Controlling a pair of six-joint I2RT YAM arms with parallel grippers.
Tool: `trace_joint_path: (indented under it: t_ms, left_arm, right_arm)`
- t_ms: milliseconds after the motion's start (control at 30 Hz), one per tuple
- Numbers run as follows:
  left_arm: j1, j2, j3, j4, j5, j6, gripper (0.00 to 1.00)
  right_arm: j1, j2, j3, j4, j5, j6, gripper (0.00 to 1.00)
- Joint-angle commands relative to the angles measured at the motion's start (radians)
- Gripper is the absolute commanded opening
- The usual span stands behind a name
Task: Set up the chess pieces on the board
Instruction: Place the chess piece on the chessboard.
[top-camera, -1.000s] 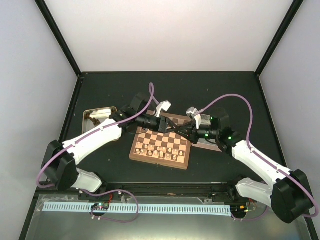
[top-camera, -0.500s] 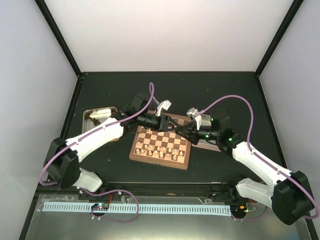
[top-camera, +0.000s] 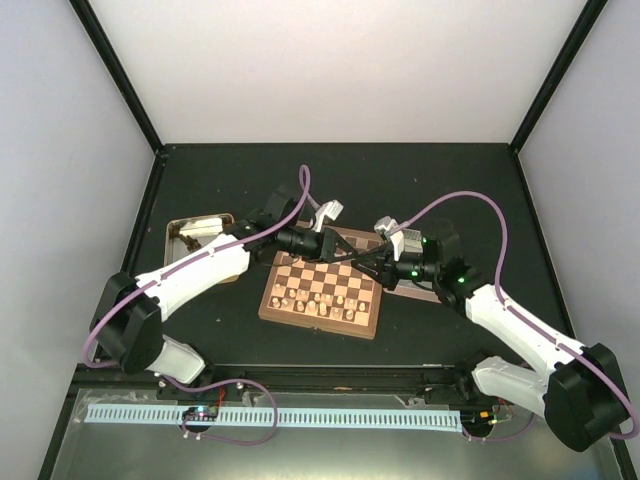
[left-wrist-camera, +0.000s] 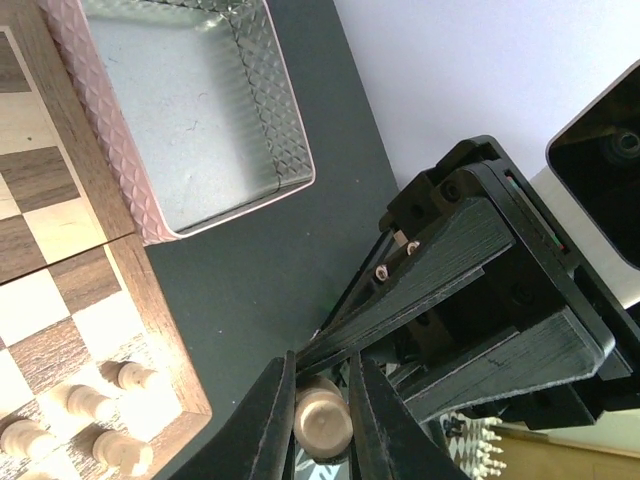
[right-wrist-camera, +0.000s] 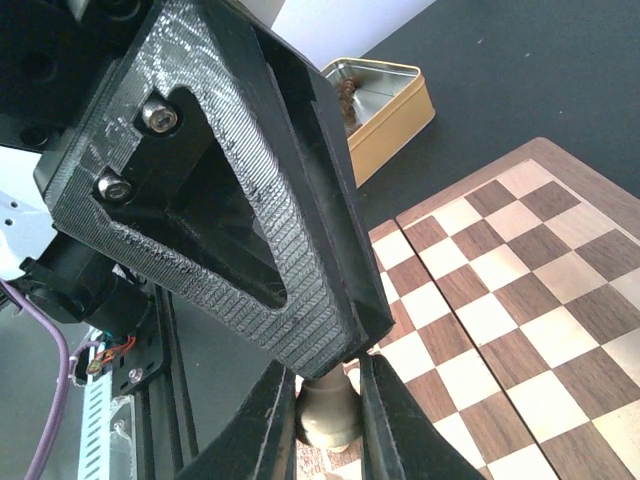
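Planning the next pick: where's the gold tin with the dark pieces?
Top view: the gold tin sits left of the board, by its far corner, just beyond the left arm. The right wrist view shows it past the board's edge.

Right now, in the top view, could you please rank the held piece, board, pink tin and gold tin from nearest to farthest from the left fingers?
From the left fingers:
1. Piece: held between them.
2. Board: directly below.
3. Pink tin: just right of the board.
4. Gold tin: far left of the table.
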Motion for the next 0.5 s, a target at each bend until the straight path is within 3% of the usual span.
trace_joint_path:
  t_ms: [0,100,200,300,467]
  left_arm:
    - [0.004,0.008,0.003,-0.026,-0.037,0.037,0.05]
    - [0.001,-0.003,-0.008,-0.042,-0.092,0.064,0.05]
    - [-0.005,-0.024,-0.030,-0.049,-0.183,0.099,0.05]
    - [-0.030,-0.049,-0.048,-0.056,-0.297,0.148,0.05]
    - [-0.167,-0.078,-0.074,-0.049,-0.560,0.275,0.05]
  right_arm:
    - [0.005,-0.025,0.004,0.010,0.041,-0.018,0.16]
    - [0.006,-0.043,0.014,-0.043,0.138,-0.007,0.41]
    - [0.003,-0.087,0.002,-0.060,0.241,0.036,0.55]
    - [0.003,-0.172,-0.039,-0.054,0.395,0.105,0.60]
    - [-0.002,-0.303,-0.094,-0.160,1.002,0.278,0.61]
